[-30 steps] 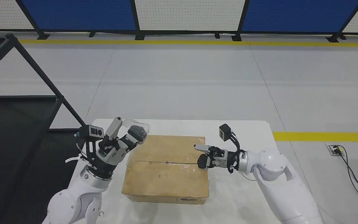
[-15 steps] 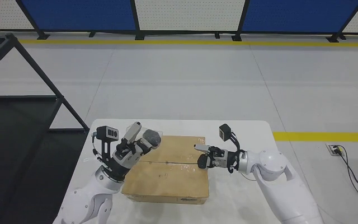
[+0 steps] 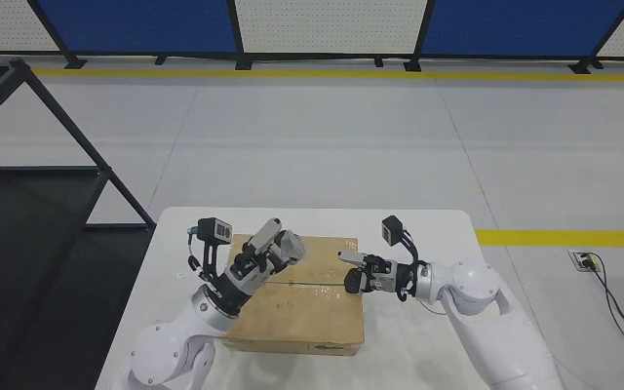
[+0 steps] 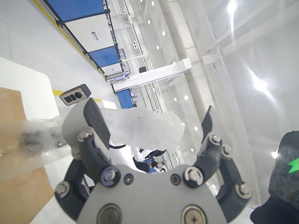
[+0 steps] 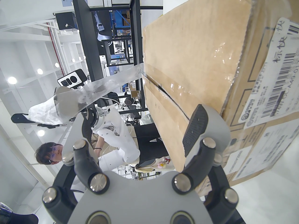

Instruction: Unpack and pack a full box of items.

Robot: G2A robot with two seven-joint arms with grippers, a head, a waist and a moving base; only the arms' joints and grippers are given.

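Note:
A closed cardboard box (image 3: 292,302) sits on the white table (image 3: 429,229); its top seam (image 5: 163,89) is slit. A strip of clear tape (image 5: 112,80) runs up from the seam's far end to my left gripper (image 3: 278,242), which hangs above the box's back edge. In the left wrist view that gripper (image 4: 149,122) has its fingers spread, with the crumpled tape wad (image 4: 144,129) clinging to one pad and lying between them. My right gripper (image 3: 356,273) stands open at the box's right top edge (image 5: 137,117), one fingertip (image 5: 198,127) at the seam's right end.
Shipping labels (image 5: 268,94) cover the box's right side. A black metal rack (image 3: 58,127) stands left of the table. Bare table lies right of the box and along the back. Blue and white partitions (image 3: 322,24) close off the floor beyond.
My left arm has swung right from the box's back left corner to above its back middle, carrying the tape with it. The right arm has not moved.

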